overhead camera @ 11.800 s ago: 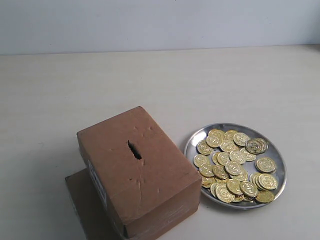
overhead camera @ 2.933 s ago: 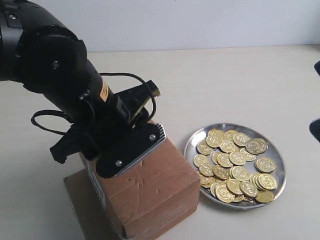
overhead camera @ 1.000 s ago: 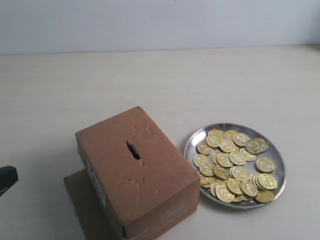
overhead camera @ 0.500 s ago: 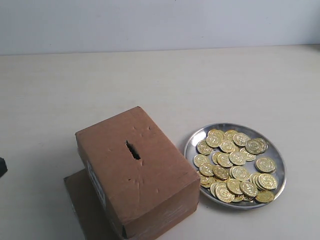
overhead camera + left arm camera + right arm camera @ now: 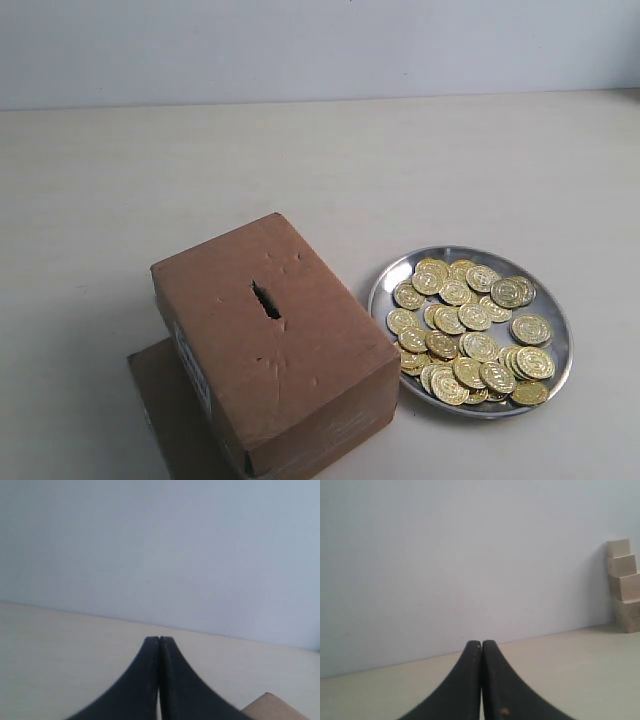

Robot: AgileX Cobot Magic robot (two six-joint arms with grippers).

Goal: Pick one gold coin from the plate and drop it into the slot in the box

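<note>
The brown cardboard box [image 5: 272,345] stands at the lower left of the exterior view, its dark slot [image 5: 266,300] on the top face. To its right lies the silver plate [image 5: 558,315], holding several gold coins [image 5: 462,325]. Neither arm shows in the exterior view. In the left wrist view my left gripper [image 5: 159,639] is shut with nothing between its fingers, and a corner of the box [image 5: 272,707] shows beside it. My right gripper [image 5: 481,643] is shut and empty in the right wrist view, facing the pale wall.
A flat brown cardboard sheet [image 5: 165,400] lies under the box. Stacked pale wooden blocks [image 5: 623,582] stand against the wall in the right wrist view. The cream table [image 5: 300,170] stretches behind the box and plate.
The left arm, which stood over the box 2.9 s ago, has withdrawn off the left edge; its last dark tip is gone now. Box, plate and coins have not moved in the last second.
</note>
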